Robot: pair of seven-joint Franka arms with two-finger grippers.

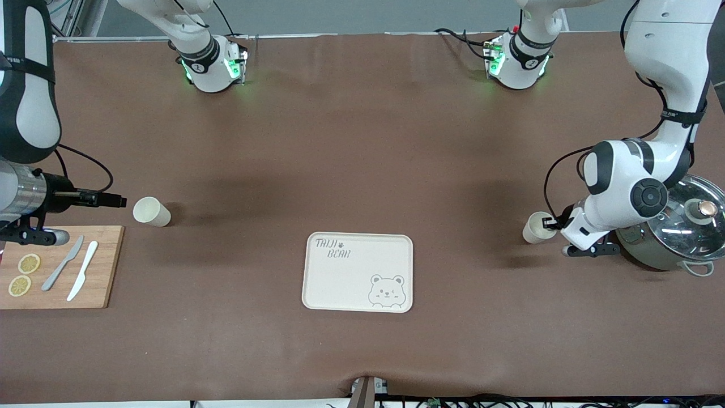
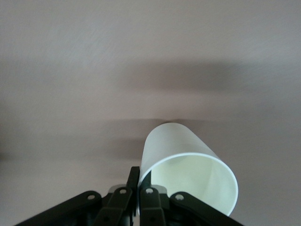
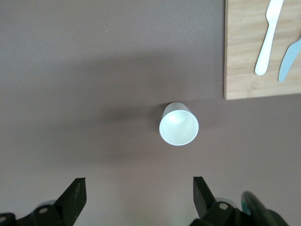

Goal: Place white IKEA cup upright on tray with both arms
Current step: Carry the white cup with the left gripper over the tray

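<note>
Two white cups lie on their sides on the brown table. One cup [image 1: 537, 228] lies at the left arm's end; my left gripper [image 1: 552, 222] is shut on its rim, one finger inside and one outside, as the left wrist view shows for the cup [image 2: 188, 160] and gripper [image 2: 140, 181]. The other cup [image 1: 151, 212] lies at the right arm's end, mouth toward my right gripper [image 1: 119, 200], which is open, empty and short of it. The right wrist view shows that cup [image 3: 178, 124] ahead of the gripper [image 3: 138, 188]. The cream tray [image 1: 358, 272] lies empty between them, nearer the front camera.
A wooden cutting board [image 1: 105, 272] with two knives and lemon slices lies at the right arm's end, also in the right wrist view [image 3: 244, 56]. A steel pot with a glass lid [image 1: 682, 232] stands beside the left arm's wrist.
</note>
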